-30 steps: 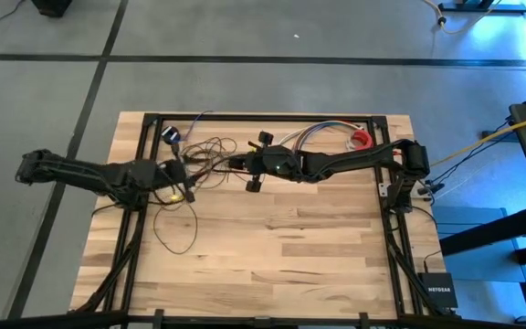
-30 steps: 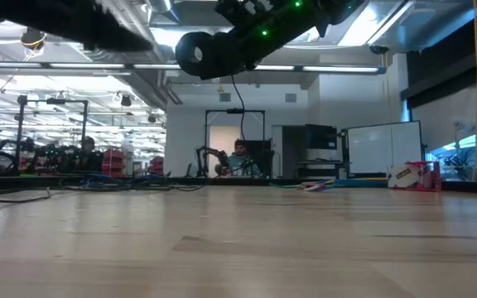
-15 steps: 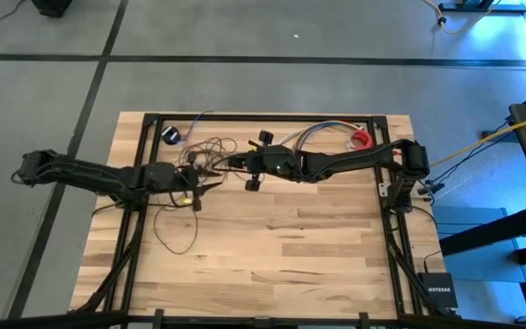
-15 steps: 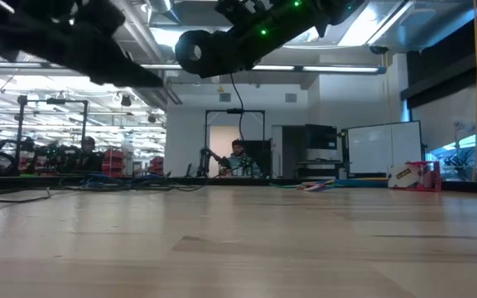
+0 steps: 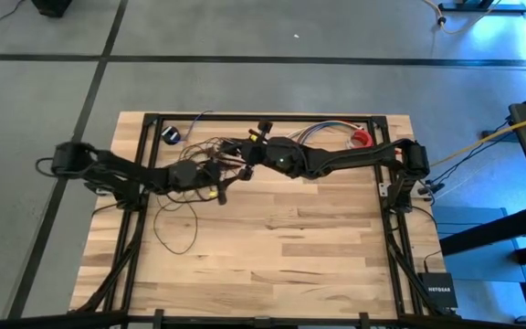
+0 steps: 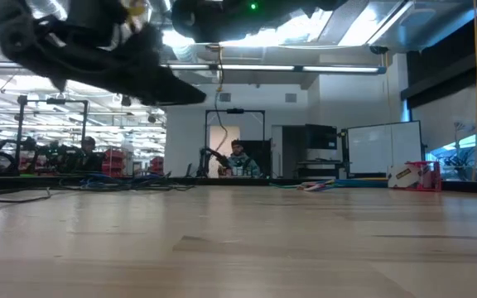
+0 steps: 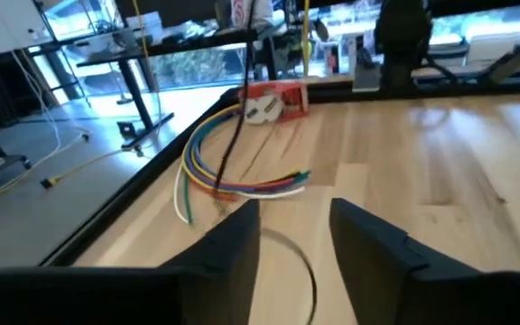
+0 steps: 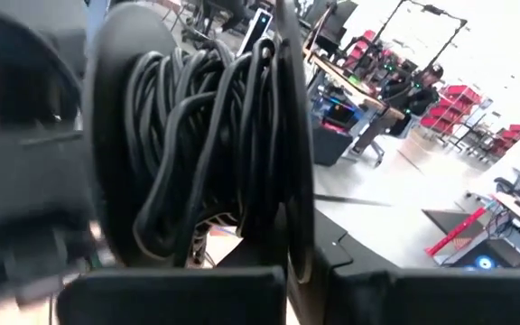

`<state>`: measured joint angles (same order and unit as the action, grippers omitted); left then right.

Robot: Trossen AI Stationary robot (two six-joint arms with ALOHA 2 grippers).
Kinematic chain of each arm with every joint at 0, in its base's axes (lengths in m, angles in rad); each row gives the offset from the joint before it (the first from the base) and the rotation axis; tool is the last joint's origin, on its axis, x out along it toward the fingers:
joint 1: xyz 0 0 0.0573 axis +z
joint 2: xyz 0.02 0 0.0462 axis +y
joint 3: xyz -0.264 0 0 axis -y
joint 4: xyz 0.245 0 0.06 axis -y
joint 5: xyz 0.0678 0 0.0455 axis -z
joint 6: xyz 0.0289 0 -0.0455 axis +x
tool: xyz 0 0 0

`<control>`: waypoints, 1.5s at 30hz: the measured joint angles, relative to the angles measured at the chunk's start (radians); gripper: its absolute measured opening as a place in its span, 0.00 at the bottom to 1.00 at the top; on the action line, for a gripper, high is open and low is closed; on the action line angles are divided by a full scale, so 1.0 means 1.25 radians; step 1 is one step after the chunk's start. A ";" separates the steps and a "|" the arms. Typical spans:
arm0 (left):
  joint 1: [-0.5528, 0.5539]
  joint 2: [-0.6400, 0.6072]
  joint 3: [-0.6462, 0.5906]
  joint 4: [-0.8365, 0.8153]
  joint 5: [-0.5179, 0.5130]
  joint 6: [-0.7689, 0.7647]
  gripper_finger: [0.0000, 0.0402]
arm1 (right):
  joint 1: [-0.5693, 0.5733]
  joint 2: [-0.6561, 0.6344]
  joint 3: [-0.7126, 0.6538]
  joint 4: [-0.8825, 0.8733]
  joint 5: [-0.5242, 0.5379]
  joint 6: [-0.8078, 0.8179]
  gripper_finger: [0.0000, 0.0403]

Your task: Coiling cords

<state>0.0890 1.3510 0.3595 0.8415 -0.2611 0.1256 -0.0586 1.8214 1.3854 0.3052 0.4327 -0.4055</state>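
The cords are one thin dark wire. Its black puck (image 5: 172, 135) lies at the far left of the table, tangled loops (image 5: 206, 151) sit between the arms, and one wide loop (image 5: 175, 228) lies toward the near side. My right gripper (image 5: 247, 151) is shut on the rim of a black spool, with a thick coil of the cord (image 8: 206, 153) wound on the spool; a strand (image 6: 219, 83) hangs below. My left gripper (image 7: 296, 212) is open just near of the right one (image 5: 226, 179), above the table, with nothing between its fingers. My right gripper carries several turns of the cord (image 8: 242, 135) wound on the spool, held high above the table. The coil itself hides where the fingers pinch the spool. The fingers reach roughly level from the table's right side, and a strand hangs slack below them.
A short bundle of multicoloured wires (image 5: 322, 131) and a red roll (image 5: 362, 139) lie at the far right of the table. A black frame bar (image 5: 263, 118) runs along the far edge. The near half of the wooden top (image 5: 290, 256) is bare.
My left gripper has swung toward the table's right edge and come down, rolling a little, and now sits just below the right gripper. My right gripper has risen and shifted toward the far edge, carrying the coil with it.
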 joint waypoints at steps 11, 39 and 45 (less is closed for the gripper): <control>0.030 0.054 0.085 -0.075 -0.104 0.047 0.46 | 0.000 0.000 0.006 -0.032 0.001 -0.017 0.01; 0.098 0.071 0.085 -0.113 -0.097 0.118 0.03 | 0.032 -0.001 0.006 -0.032 -0.098 -0.018 0.01; 0.097 0.023 0.085 -0.198 -0.120 0.131 0.01 | 0.073 -0.017 0.006 -0.122 0.064 -0.069 0.01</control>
<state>0.2104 1.3798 0.4656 0.5938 -0.4106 0.2892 0.0321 1.8001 1.3933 0.1529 0.5129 -0.4915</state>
